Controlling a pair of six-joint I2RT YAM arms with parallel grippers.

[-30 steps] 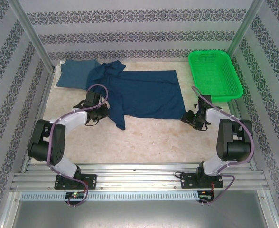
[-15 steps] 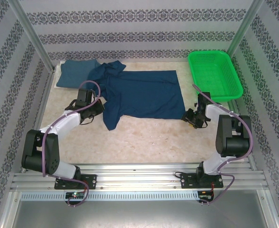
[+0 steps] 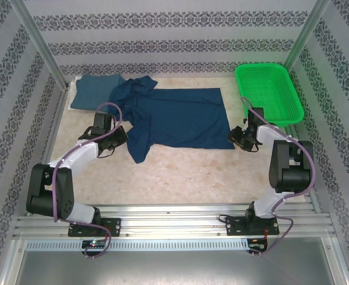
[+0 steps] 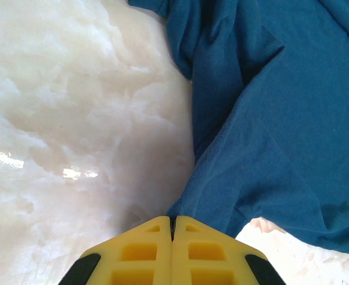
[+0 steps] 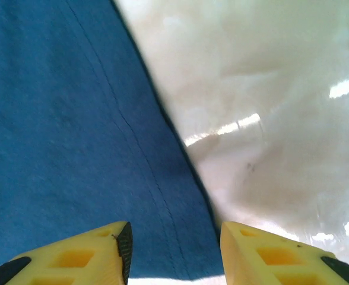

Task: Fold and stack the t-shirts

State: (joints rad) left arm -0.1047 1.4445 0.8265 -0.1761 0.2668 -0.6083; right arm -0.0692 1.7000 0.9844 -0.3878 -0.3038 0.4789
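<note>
Left jaws are shut tight on the edge of the dark navy t-shirt, I think to tug it flat, and the right jaws are open with the shirt's corner lying on the desk between them, ready to pinch it.

Bright, even light, with glare on the glossy table.

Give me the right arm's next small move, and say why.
Probably close the right gripper on the navy t-shirt. Its open jaws straddle the shirt's hem edge, low over the table, while the left gripper looks shut on cloth at the shirt's opposite side.
</note>
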